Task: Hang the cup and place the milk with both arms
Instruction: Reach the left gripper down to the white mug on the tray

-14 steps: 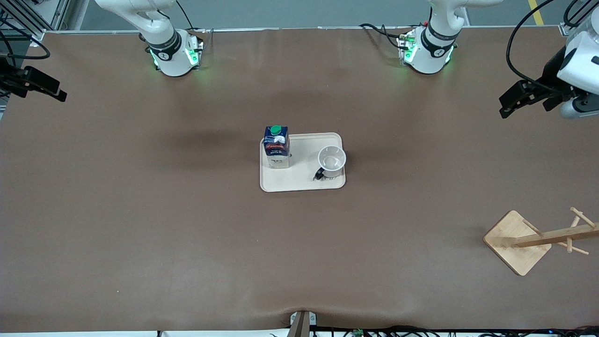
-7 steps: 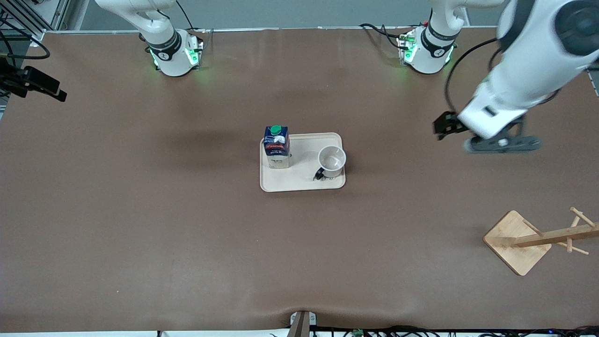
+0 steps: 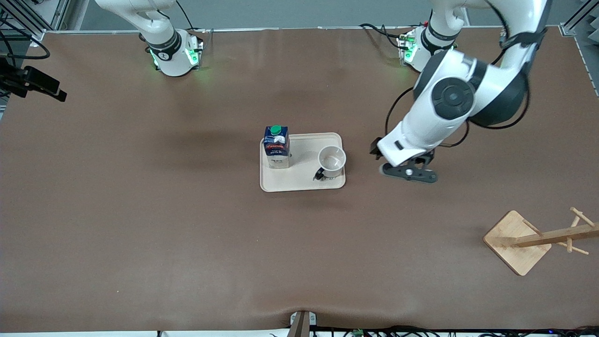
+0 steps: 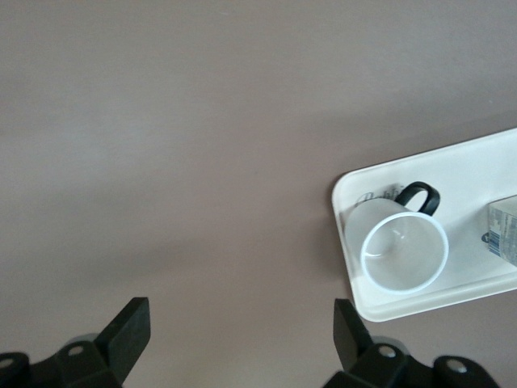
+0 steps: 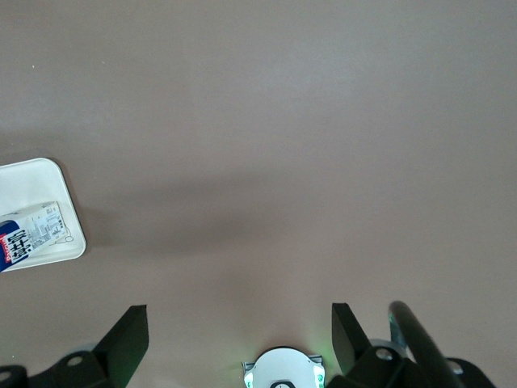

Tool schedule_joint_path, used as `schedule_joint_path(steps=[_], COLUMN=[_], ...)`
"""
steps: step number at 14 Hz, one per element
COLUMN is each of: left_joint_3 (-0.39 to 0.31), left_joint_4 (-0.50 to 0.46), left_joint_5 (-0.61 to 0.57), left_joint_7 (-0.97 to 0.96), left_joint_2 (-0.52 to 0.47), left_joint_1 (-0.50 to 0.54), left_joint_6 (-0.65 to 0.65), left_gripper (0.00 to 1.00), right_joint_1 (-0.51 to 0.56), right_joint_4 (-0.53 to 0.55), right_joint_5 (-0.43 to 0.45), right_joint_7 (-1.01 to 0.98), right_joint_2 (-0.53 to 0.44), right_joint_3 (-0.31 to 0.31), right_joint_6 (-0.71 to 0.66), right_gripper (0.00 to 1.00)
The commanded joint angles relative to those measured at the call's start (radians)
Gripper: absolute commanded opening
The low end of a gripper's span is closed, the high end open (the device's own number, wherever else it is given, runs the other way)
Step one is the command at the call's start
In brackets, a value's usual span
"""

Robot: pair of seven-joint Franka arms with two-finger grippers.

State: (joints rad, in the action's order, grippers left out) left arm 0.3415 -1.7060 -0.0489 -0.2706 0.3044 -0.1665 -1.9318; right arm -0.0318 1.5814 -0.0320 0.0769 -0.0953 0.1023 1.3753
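Swinging in from the table's edge since a second ago, my left arm now carries the left gripper [image 3: 408, 172] over bare brown tabletop [image 3: 140, 224] just beside the tray, at about 3 o'clock from the cup. Its fingers [image 4: 129, 327] are spread wide with nothing between them.

On the cream rectangular tray [image 3: 299, 183] at the table's middle, nothing has shifted. The small white mug with a black handle, the cup [image 3: 332, 160], stands upright at the tray's end toward the left arm, with its handle pointing to roughly 7 o'clock in the front view. The milk [image 3: 276, 146], a tall carton with dark blue top, red label, white base and green round cap, stands upright at the tray's other end, at 9 o'clock from the cup and apart from it.

Well off at 4 o'clock from the tray, the bamboo mug tree on its square wooden base [image 3: 517, 242] stands nearer the front camera.

My right arm waits; the right gripper [image 5: 239, 339] hangs spread and empty over bare table near its own green-lit base [image 5: 283, 373].
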Motion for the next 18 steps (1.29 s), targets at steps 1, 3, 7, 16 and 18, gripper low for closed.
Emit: schedule_joint_path(steps=[1,3,7,16,18], left_joint_3=[0.063,0.071,0.07,0.07,0.07], left_joint_4=[-0.007,-0.015,-0.03,-0.037,-0.027], left_joint_5=[-0.017,-0.017,-0.017,-0.15,-0.154], left_joint_7=[0.018,0.018,0.016,0.014,0.002], left_joint_2=[0.08,0.139,0.234,0.355,0.361], left_joint_1=[0.002,-0.03,-0.06,-0.104,-0.105], left_joint_6=[-0.074,-0.14,-0.238,-0.331,-0.334], left_gripper=[1.0,1.0,1.0,0.43,0.02], right_joint_1=[0.006,0.006,0.006,0.006,0.006], right_joint_4=[0.019,0.019,0.019,0.019,0.019], right_joint_5=[0.003,0.003,0.003,0.004,0.003], right_joint_7=[-0.005,-0.005,-0.005,-0.005,-0.005], right_joint_2=[-0.026,-0.026,-0.024,-0.024,-0.026], right_joint_3=[-0.004,-0.004,-0.004,-0.004,-0.004], right_joint_6=[0.001,0.001,0.001,0.001,0.001], right_gripper=[1.0,1.0,1.0,1.0,1.0])
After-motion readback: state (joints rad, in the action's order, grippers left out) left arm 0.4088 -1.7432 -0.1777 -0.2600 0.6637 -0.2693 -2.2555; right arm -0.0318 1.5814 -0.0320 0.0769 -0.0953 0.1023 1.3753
